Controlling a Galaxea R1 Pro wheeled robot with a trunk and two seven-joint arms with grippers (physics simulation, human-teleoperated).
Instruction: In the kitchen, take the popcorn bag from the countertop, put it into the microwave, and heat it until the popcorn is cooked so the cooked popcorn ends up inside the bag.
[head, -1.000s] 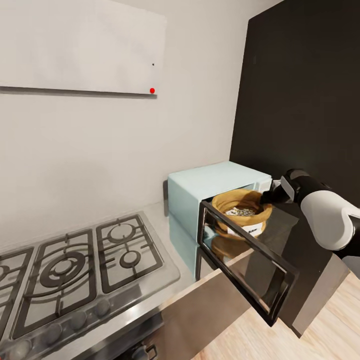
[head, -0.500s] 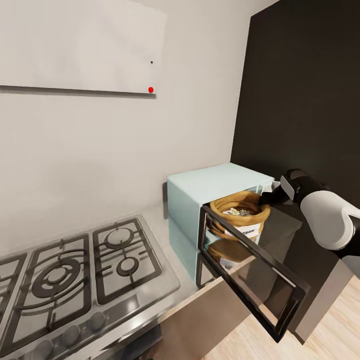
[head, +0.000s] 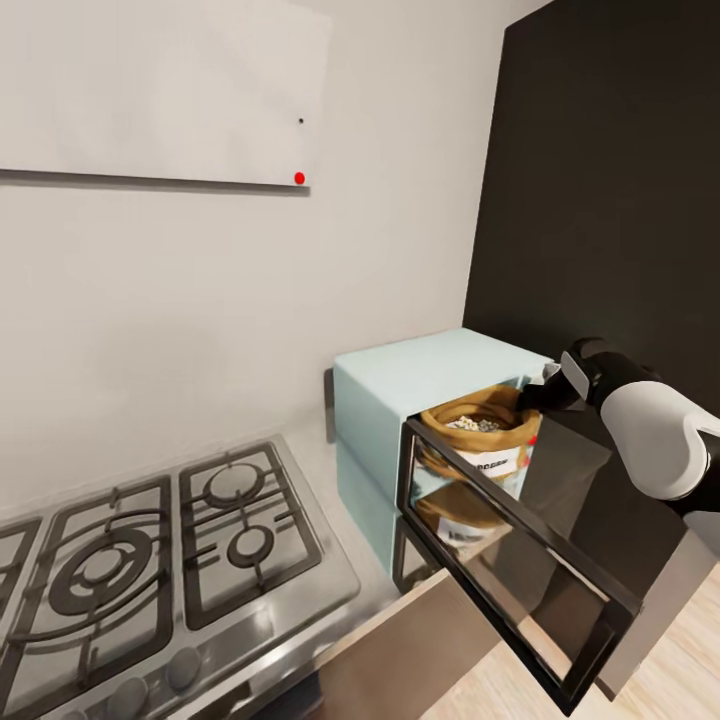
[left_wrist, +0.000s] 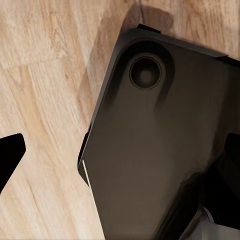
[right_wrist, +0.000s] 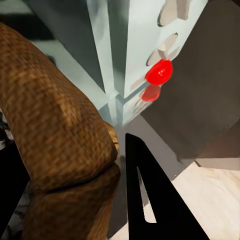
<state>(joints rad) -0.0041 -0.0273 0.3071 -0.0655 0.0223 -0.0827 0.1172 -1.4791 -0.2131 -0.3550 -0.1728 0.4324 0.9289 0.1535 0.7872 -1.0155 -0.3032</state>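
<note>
Deeper into the microwave (head: 400, 385) went the popcorn bag (head: 478, 425), its rim clenched by right jaws.

Microwave (head: 425, 385) sat on counter (head: 330, 455) beside gas hob (head: 150, 550), door (head: 510, 560) swung open. Popcorn bag (head: 480, 432) was inside the cavity, popcorn (head: 478, 424) visible. Right end effector (head: 535, 398) touched the bag's rim.
</note>
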